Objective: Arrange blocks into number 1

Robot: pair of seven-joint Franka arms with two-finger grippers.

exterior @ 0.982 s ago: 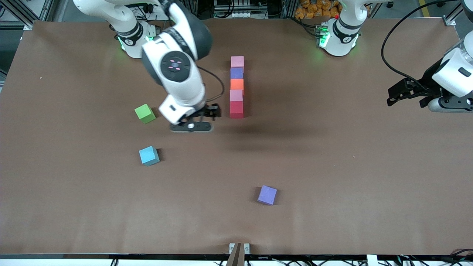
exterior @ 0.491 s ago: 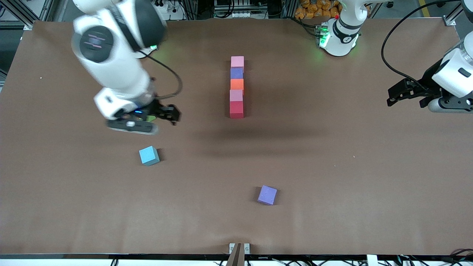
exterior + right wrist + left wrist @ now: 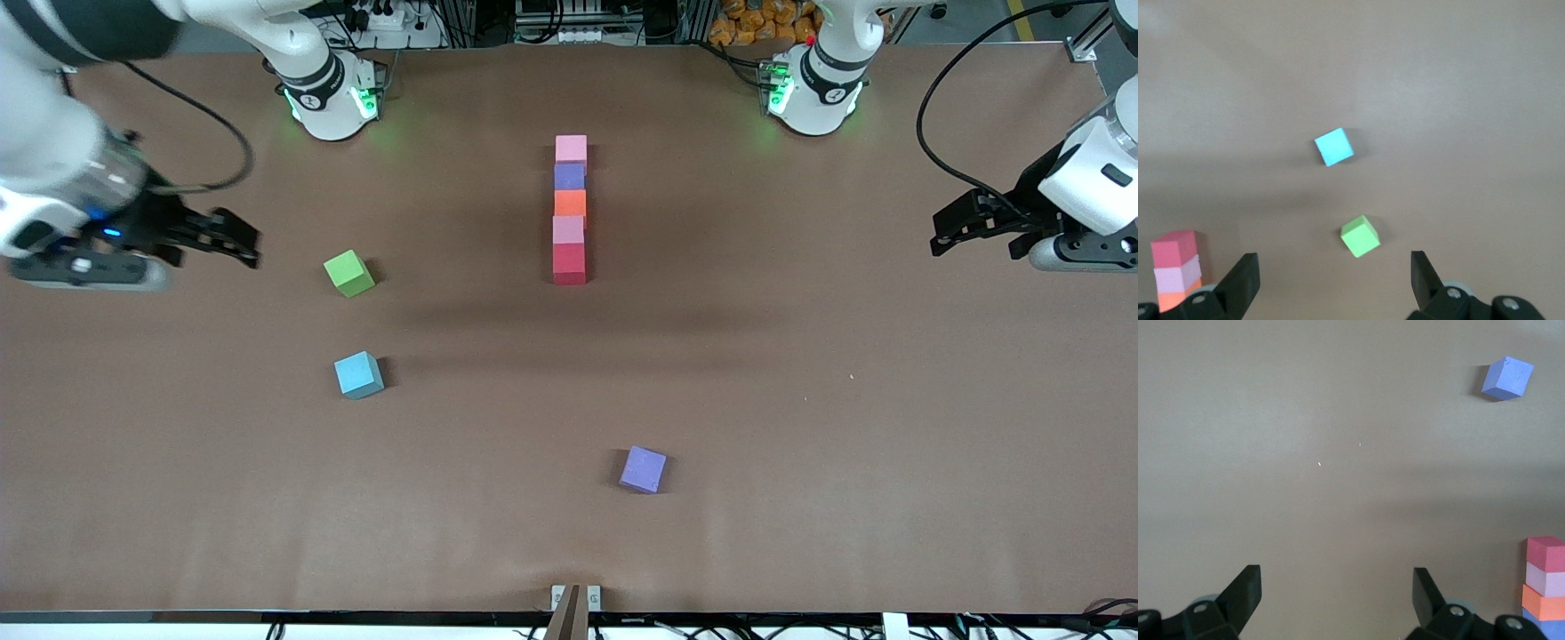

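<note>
Five blocks form a straight line mid-table: pink, purple, orange, pink and red, the red one nearest the front camera. A green block, a light blue block and a second purple block lie loose. My right gripper hangs open and empty toward the right arm's end, beside the green block. My left gripper waits open and empty at the left arm's end, over bare table.
The brown table carries only the blocks. Both robot bases stand along its edge farthest from the front camera. A small metal bracket sits at the edge nearest that camera.
My right arm has swung from beside the red block, over the green block, out toward its own end of the table, open throughout. The left arm and all blocks stayed put.
</note>
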